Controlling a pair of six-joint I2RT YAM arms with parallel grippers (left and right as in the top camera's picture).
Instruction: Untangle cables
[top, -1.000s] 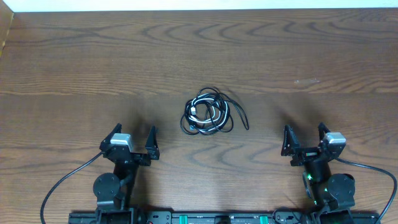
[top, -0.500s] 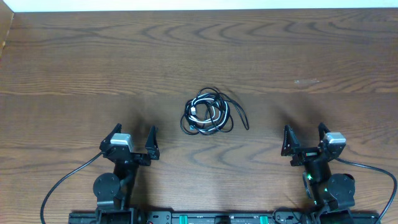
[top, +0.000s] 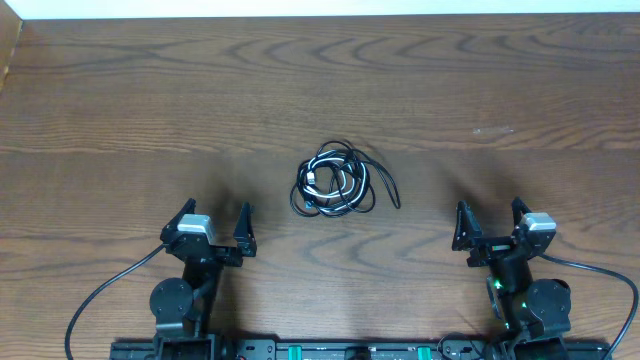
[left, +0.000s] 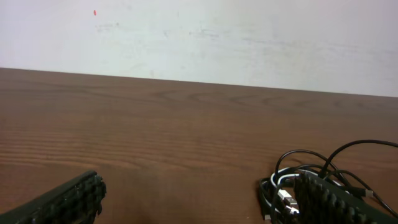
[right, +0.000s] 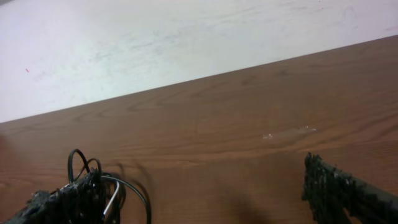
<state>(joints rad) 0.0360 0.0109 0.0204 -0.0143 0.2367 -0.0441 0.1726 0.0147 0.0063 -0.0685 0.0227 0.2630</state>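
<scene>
My left end effector (top: 215, 216) and right end effector (top: 490, 214) both gape wide, empty. The cables (top: 335, 180) lie bunched on the bench (top: 120, 100) ahead, between them. I'd pinch the outer loop (top: 389, 188) and tease gently.

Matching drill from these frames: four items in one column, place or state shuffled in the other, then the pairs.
1. tangled bundle of thin black and white cables
2. left end effector
3. right end effector
4. pale scuff on the brown wooden table

A. open, bundle off to its left
B. mid-table, untouched
C. open, bundle off to its right
D. farther out than the right end effector

Pairs: 1-B, 2-C, 3-A, 4-D
</scene>
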